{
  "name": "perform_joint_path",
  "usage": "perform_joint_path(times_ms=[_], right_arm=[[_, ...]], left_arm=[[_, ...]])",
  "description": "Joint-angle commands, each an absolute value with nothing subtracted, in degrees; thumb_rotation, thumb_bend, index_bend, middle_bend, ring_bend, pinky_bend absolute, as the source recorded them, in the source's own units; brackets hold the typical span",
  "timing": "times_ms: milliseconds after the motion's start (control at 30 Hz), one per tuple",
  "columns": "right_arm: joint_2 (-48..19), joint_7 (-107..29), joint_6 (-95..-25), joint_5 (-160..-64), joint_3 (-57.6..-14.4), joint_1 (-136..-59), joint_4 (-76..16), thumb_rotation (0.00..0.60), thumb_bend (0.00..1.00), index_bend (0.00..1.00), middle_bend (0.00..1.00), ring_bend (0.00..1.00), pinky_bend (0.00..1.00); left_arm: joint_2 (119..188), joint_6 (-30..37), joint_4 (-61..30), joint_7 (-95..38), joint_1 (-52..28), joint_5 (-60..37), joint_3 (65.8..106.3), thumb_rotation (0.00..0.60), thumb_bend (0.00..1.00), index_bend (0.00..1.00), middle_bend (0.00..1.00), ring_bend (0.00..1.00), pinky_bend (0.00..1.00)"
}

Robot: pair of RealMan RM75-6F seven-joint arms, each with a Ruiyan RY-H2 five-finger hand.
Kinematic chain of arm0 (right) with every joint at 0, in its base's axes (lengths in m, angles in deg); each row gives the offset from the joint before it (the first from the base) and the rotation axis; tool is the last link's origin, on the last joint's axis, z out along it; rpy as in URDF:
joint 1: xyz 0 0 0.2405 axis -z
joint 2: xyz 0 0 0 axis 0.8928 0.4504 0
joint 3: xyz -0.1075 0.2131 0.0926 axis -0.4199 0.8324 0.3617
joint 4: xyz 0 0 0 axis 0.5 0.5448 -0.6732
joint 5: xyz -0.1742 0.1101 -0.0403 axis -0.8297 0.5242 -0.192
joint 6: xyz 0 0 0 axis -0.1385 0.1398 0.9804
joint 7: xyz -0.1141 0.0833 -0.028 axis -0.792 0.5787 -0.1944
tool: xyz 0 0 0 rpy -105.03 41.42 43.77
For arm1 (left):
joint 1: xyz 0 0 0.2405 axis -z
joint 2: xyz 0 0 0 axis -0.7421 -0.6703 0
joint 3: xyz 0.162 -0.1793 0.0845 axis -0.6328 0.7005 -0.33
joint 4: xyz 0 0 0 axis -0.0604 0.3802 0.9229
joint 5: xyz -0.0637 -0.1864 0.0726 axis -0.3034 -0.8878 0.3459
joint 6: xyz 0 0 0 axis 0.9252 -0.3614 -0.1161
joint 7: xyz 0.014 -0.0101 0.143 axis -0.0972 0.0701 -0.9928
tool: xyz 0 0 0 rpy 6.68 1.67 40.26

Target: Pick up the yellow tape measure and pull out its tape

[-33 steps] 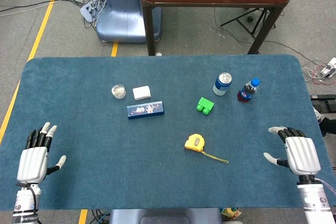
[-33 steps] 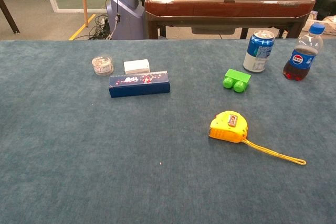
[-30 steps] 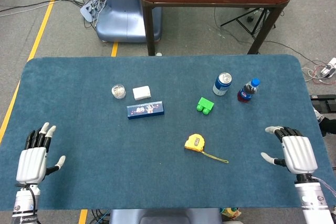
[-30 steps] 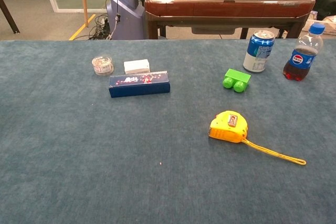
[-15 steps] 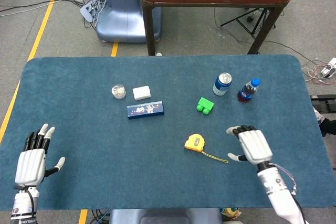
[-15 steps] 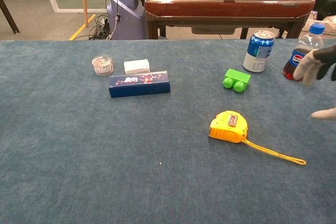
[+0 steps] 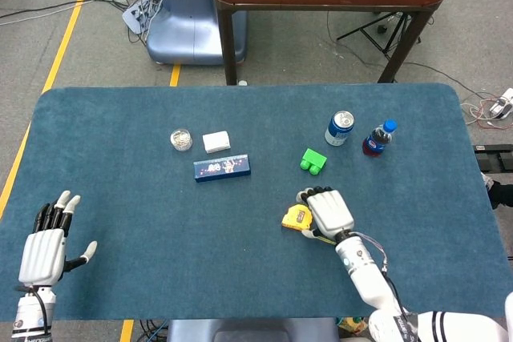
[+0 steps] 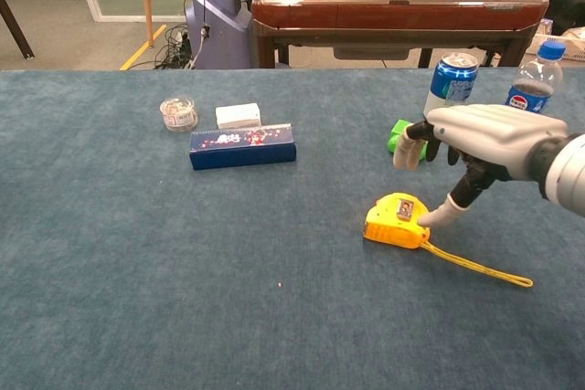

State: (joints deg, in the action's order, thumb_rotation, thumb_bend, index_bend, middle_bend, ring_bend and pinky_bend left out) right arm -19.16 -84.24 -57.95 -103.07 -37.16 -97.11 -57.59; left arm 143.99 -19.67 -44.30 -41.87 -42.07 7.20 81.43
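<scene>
Yellow tape measure (image 8: 397, 220) lies flat on the blue table (image 7: 120, 174), a little right of centre and toward the near edge, with its thin yellow strap (image 8: 480, 268) trailing off to the right and nearer. Your right hand (image 8: 480, 139) hangs just above its right end: the fingers are spread and slightly curled, holding nothing, and the thumb tip reaches down to the case's right edge (in the chest view it looks to be touching, though you could not swear to it). In the head view the same hand covers the right part of the case.

Just beyond the hand sits a green block (image 7: 313, 161), partly hidden behind the fingers in the chest view. Farther right and back stand a blue soda can (image 8: 451, 87) and, to its right, a cola bottle (image 7: 378, 138) with a blue cap.

Well to the left, a dark blue box (image 8: 242, 145) lies lengthwise, with a small white box (image 8: 238, 115) just behind it and a small clear jar (image 8: 178, 113) to the left of that.

Your left hand (image 7: 45, 250) hangs above the near left corner of the table, fingers apart and empty, well away from everything else.
</scene>
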Motion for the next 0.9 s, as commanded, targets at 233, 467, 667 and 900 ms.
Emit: perform_joint_path(times_ms=[233,467,667,900], right_arm=[[-22.37,-87.77,-57.99,-98.78,-38.49,-100.01,-54.52,0.600,0.04,0.32,0.32,0.29,0.33],[-23.90,-88.36,-58.06,-96.15,-38.77,-101.57,-51.51,0.600,0.04,0.32,0.31,0.29,0.33],[-24.77,-88.37,-57.87,-94.30,-38.90,-102.55,-49.54,0.600,0.04,0.32,0.31,0.29,0.33],[-25.02,-87.57,-56.92,-93.25,-39.42,-103.50,-48.75,0.600,0.04,0.32,0.31,0.29,0.33]], left_arm=[[143.32,-19.31,-44.02,-39.57,-42.70,6.90,81.51,0.600,0.25,0.08,0.00,0.00,0.00],[143.58,-18.83,-43.57,-38.91,-42.63,6.99,81.73,0.600,0.25,0.08,0.00,0.00,0.00],[143.46,-18.86,-43.73,-39.10,-42.70,7.09,81.88,0.600,0.25,0.08,0.00,0.00,0.00],[143.56,-19.04,-43.73,-39.48,-42.96,6.99,81.98,0.600,0.25,0.08,0.00,0.00,0.00]])
